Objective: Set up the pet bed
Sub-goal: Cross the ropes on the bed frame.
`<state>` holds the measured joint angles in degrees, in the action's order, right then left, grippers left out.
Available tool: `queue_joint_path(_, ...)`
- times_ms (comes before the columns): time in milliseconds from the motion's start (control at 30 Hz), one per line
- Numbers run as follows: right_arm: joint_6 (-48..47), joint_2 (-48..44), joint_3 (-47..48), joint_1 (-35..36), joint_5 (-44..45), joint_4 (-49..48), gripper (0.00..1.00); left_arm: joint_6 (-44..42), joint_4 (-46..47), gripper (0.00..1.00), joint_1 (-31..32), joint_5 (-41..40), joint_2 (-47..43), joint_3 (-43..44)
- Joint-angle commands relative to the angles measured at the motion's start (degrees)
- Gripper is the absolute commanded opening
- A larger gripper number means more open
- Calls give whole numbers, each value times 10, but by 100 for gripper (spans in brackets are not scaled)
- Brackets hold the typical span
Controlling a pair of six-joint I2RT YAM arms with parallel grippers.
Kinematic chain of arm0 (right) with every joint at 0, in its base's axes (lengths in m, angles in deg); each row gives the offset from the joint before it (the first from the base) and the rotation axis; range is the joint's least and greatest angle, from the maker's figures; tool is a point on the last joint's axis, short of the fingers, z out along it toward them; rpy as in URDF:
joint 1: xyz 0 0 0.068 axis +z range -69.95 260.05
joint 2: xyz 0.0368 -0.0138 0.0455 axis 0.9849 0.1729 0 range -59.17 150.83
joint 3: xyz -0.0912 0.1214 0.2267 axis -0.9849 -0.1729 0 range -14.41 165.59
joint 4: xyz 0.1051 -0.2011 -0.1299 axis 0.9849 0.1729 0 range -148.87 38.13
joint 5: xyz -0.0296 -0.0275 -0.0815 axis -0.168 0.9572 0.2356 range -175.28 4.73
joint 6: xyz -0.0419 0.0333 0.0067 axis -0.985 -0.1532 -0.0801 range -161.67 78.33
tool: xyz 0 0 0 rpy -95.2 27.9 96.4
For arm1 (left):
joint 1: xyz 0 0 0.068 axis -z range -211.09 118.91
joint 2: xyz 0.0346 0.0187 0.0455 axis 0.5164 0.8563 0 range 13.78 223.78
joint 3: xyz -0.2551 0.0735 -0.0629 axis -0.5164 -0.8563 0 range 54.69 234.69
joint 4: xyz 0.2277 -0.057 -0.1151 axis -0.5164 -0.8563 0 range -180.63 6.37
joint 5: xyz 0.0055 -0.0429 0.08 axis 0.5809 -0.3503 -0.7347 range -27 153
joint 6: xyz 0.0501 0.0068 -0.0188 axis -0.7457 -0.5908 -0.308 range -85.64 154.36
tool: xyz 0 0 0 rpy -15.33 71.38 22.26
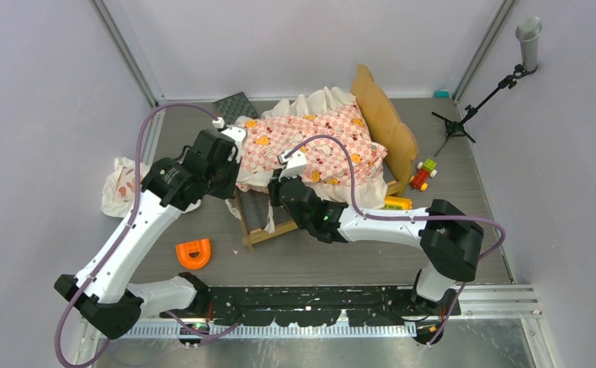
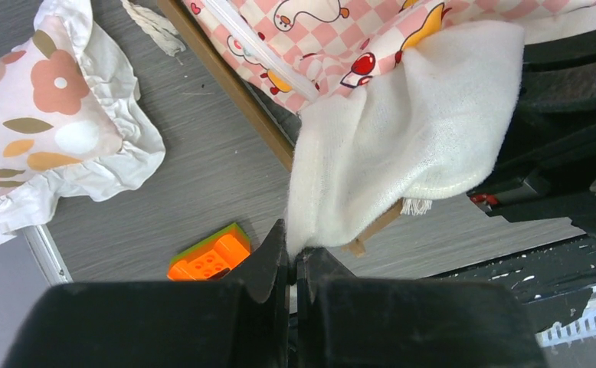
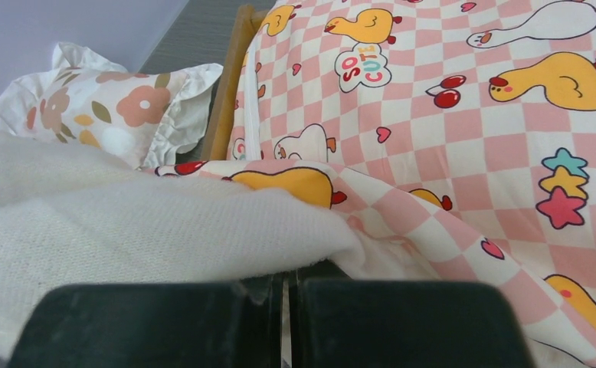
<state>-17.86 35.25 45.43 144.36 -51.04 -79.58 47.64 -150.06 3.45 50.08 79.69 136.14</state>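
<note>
The pet bed [image 1: 387,126], a tan wooden frame with a wavy headboard, stands mid-table under a pink-checkered sheet [image 1: 310,146] whose turned-up edge shows a white fleecy side. My left gripper [image 1: 234,165] is at the bed's left side, shut on a corner of that white fleece [image 2: 402,130], which rises from between its tips [image 2: 293,253]. My right gripper [image 1: 279,188] is at the bed's near end. Its jaws [image 3: 286,280] are shut under the folded white edge [image 3: 126,222], with a thin strip of cloth between them. A dark grey panel [image 1: 236,106] lies behind the bed.
The floral ruffled pillow [image 1: 122,184] lies on the table left of the bed. An orange toy block [image 1: 193,253] sits near the left arm. Small coloured toys [image 1: 424,175] and a yellow piece [image 1: 397,202] lie right of the bed. A microphone stand [image 1: 471,107] is at the back right.
</note>
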Motion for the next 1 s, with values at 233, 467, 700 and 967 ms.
queue_joint_path(233, -20, -15, 43, -12, -28, 11, 1, 3, 39, 0, -18, 2, 6, -6)
queue_joint_path(467, -26, -15, 51, -16, -33, 13, 1, 2, 45, 0, -26, 11, 5, -15)
queue_joint_path(700, -30, -17, 57, -18, -38, 19, 1, 1, 49, 0, -31, 17, 4, -20)
queue_joint_path(967, -46, -13, 82, -23, -48, 41, 1, 0, 51, 0, -36, 26, 6, -23)
